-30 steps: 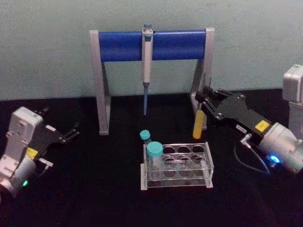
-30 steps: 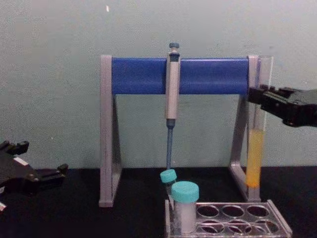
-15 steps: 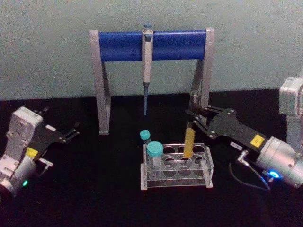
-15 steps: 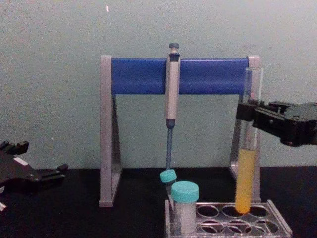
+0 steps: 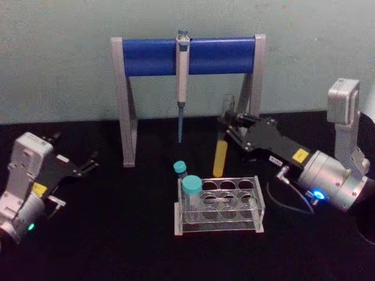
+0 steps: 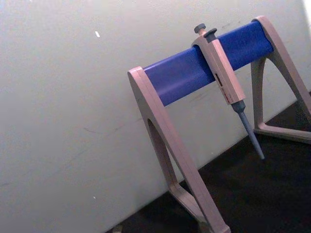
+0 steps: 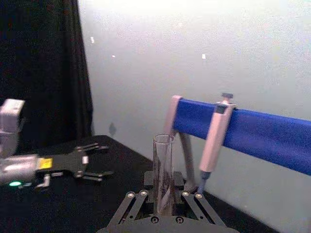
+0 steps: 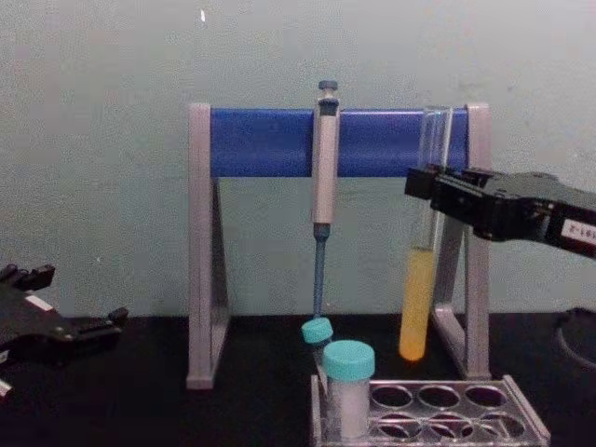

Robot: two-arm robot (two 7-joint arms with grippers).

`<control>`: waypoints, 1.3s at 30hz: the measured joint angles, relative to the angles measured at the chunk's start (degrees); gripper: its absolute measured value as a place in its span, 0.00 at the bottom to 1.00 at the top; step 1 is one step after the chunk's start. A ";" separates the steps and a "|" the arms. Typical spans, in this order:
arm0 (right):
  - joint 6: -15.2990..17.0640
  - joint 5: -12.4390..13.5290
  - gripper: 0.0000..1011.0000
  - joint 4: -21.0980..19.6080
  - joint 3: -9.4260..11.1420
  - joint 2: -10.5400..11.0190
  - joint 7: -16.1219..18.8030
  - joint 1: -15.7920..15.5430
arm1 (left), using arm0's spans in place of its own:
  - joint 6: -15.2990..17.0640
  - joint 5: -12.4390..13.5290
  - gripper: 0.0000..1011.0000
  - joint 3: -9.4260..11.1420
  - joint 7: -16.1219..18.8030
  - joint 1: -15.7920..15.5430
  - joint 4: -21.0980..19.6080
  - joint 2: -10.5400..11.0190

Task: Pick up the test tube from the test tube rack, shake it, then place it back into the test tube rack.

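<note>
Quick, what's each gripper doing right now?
Left gripper: open, empty, parked at the left.
Right gripper: shut on the test tube, held upright clear of the rack.

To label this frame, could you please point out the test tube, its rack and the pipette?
test tube [image 8: 416, 307], chest view, yellow liquid part.
test tube rack [image 5: 222, 227], head view, front wall.
pipette [image 5: 182, 73], head view, grey body.

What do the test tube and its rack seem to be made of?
The test tube, held aloft by the right gripper: probably clear glass, smooth; the yellow liquid shows through it. The test tube rack: likely hard clear plastic, glossy, with see-through walls. The left gripper sits parked at the left.
</note>
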 joint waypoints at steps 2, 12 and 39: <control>-0.32 -0.19 0.22 1.06 0.01 -0.40 -0.45 0.78 | 0.00 0.00 0.99 0.00 0.00 0.00 0.00 0.00; -0.87 -0.48 0.22 2.16 0.94 -0.60 -1.48 1.20 | 0.00 0.00 0.99 0.00 0.00 0.00 0.00 0.00; 1.15 0.77 0.22 -7.26 4.52 5.18 -1.71 -8.40 | 0.00 0.00 0.99 0.00 0.00 0.00 0.00 0.00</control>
